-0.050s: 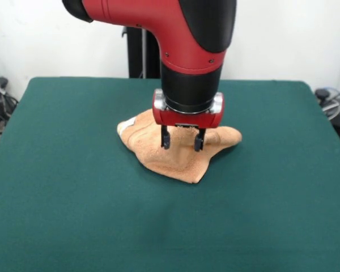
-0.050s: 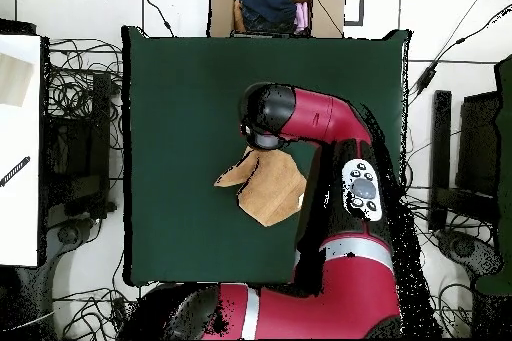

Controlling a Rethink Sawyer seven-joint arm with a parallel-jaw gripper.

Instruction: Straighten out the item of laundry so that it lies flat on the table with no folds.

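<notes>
From the front, my gripper [image 1: 182,141] is hanging with its two fingers parted and empty, tips just over the crumpled towel [image 1: 178,150], which is lying directly beneath me near the middle of the table [image 1: 62,187]. Its long axis is running side to side, one corner pointing toward the camera.

From overhead, my arm is hiding the gripper; the towel [image 2: 268,185] is spreading diagonally from under it.

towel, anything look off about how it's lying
Yes. The towel lies crumpled near the middle of the table, with folds and an irregular outline rather than a flat square. The open gripper stands right over it. Nothing looks spilled or damaged.
</notes>
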